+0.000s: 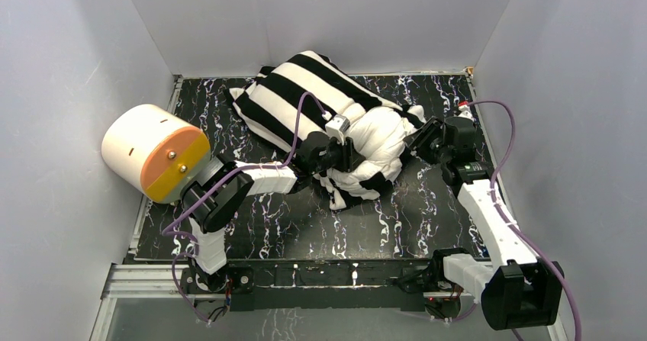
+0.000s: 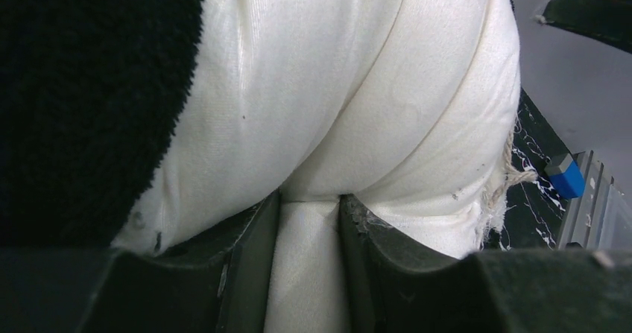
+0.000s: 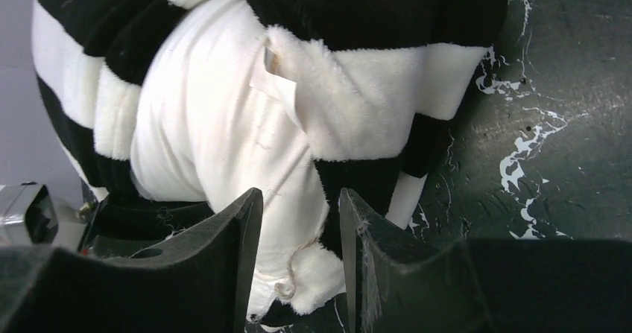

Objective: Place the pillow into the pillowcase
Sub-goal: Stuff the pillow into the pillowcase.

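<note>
The black-and-white striped pillowcase [image 1: 301,89] lies at the back middle of the table, and the white pillow [image 1: 379,136] bulges out of its near right end. My left gripper [image 1: 347,156] is part open around a fold of the pillow's white fabric [image 2: 335,87], loose between its fingers [image 2: 257,236], with the case's black pile [image 2: 82,102] beside it. My right gripper [image 1: 418,140] stands open [image 3: 298,203] at the pillow's right side. A corner of pillow [image 3: 216,139] and striped pillowcase hem [image 3: 365,102] lies loose between its fingers.
A cream cylinder with an orange face [image 1: 152,152] sits at the left over the left arm. Grey walls close in three sides. The black marbled tabletop [image 1: 290,226] shows in front of the pillow. A small blue block [image 2: 568,175] sits at the table's edge rail.
</note>
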